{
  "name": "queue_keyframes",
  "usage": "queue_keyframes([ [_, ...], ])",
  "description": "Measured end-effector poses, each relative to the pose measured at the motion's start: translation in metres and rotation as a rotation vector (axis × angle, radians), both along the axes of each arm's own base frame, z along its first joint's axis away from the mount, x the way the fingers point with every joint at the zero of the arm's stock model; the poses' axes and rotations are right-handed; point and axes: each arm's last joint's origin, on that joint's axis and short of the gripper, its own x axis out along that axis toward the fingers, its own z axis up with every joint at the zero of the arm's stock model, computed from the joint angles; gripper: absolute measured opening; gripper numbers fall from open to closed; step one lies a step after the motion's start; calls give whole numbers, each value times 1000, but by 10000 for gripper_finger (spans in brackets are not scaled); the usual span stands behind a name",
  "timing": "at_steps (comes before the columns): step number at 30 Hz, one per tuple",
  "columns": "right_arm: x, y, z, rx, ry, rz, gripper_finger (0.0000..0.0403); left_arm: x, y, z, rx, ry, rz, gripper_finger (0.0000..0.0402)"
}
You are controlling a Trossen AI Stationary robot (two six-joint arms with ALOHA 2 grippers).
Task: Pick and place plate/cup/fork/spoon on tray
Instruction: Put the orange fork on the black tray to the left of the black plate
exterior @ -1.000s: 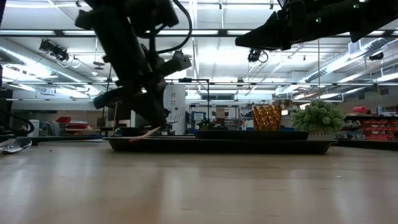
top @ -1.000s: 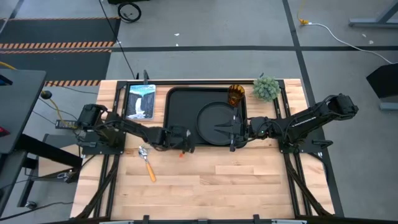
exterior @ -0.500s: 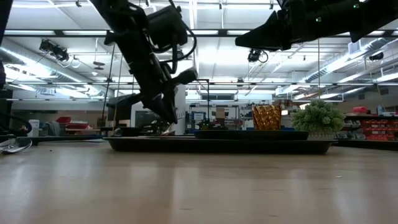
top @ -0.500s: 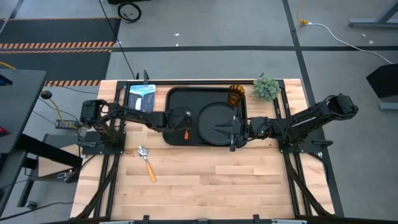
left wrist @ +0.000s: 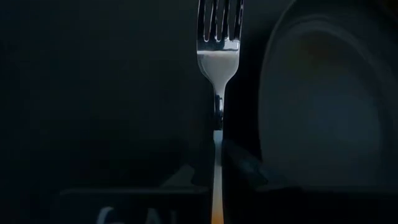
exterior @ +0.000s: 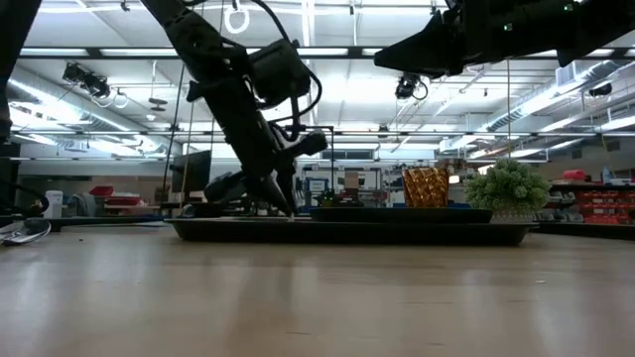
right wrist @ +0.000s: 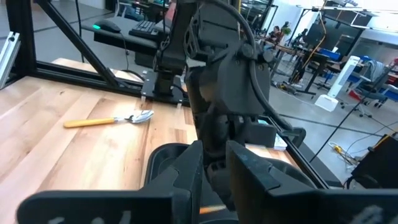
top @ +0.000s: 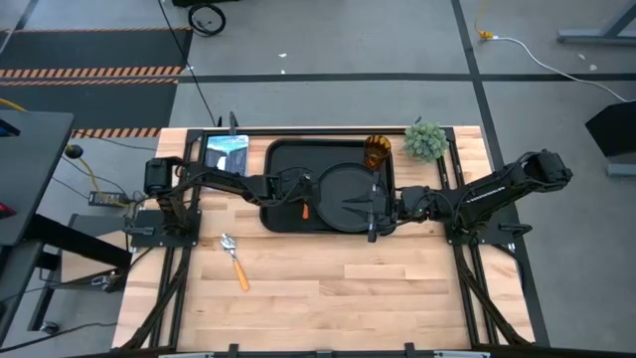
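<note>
**Fork over the tray, beside the plate**

Fork (left wrist: 218,56) hangs in the left gripper (top: 301,206), whose fingers are clamped on the slim orange-red handle, tines pointing away from the wrist. It sits above the floor of the tray (top: 283,159), just beside the rim of the round plate (top: 343,189), which lies inside the tray. The cup (top: 377,152) stands at the tray's far right corner, near a small green plant (top: 425,140). The spoon (top: 236,260) lies on the bare wood table (top: 397,298), well apart from the tray. The right gripper (top: 372,209) hovers over the plate's near edge; its fingers are slightly open.
</note>
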Motion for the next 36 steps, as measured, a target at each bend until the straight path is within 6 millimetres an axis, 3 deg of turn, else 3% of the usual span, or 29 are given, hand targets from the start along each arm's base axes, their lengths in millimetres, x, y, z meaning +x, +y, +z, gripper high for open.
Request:
queue_keyframes([
  [16,0,0,0,1,1,4,78,0,-1,-2,23,35,-46,105],
  [24,0,0,0,1,3,5,78,0,-11,1,-106,44,-335,109],
  [36,0,0,0,15,1,3,78,-6,-35,-4,-131,145,-363,109],
])
